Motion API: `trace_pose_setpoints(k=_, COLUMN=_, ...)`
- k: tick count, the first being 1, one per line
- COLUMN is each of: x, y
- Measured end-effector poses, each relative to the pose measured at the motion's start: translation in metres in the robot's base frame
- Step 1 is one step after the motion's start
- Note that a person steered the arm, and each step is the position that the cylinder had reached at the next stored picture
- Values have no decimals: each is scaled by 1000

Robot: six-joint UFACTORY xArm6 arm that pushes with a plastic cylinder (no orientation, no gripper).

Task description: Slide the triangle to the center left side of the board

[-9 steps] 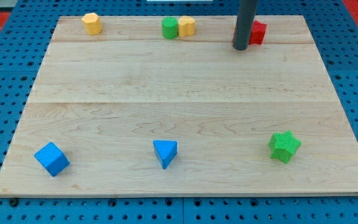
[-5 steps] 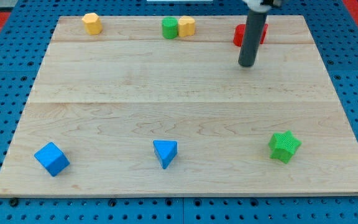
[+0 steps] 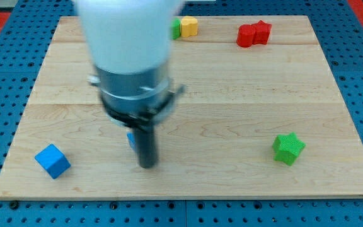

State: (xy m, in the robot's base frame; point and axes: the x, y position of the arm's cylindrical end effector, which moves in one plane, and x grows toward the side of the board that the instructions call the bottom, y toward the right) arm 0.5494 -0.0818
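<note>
The arm's white and grey body fills the view's upper left and hides much of the board. My tip (image 3: 147,166) sweeps across the wooden board (image 3: 232,101) near the bottom centre. The blue triangle (image 3: 132,140) is almost wholly hidden behind the rod; only a blue sliver shows at the rod's left edge, just above my tip. A blue cube (image 3: 52,161) lies at the bottom left.
A green star (image 3: 288,149) lies at the bottom right. A red block (image 3: 253,34) sits at the top right. A yellow block (image 3: 188,26) with a partly hidden green block (image 3: 176,28) sits at the top centre. Blue pegboard surrounds the board.
My tip has swept from the top right, beside the red block, down and left to the blue triangle. The arm body now covers the top-left yellow block. The triangle appears shifted left.
</note>
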Motion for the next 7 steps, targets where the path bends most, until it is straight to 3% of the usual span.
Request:
trace_pose_setpoints(k=1, x=-84, y=-76)
trace_pose_setpoints(k=2, x=-77, y=-63)
trace_pose_setpoints(k=3, x=-25, y=-66)
trace_pose_setpoints(k=4, x=-47, y=-10)
trace_pose_setpoints(k=5, x=-83, y=-20)
trace_pose_setpoints(k=6, x=-122, y=-82)
trace_pose_setpoints(k=7, x=-117, y=-94)
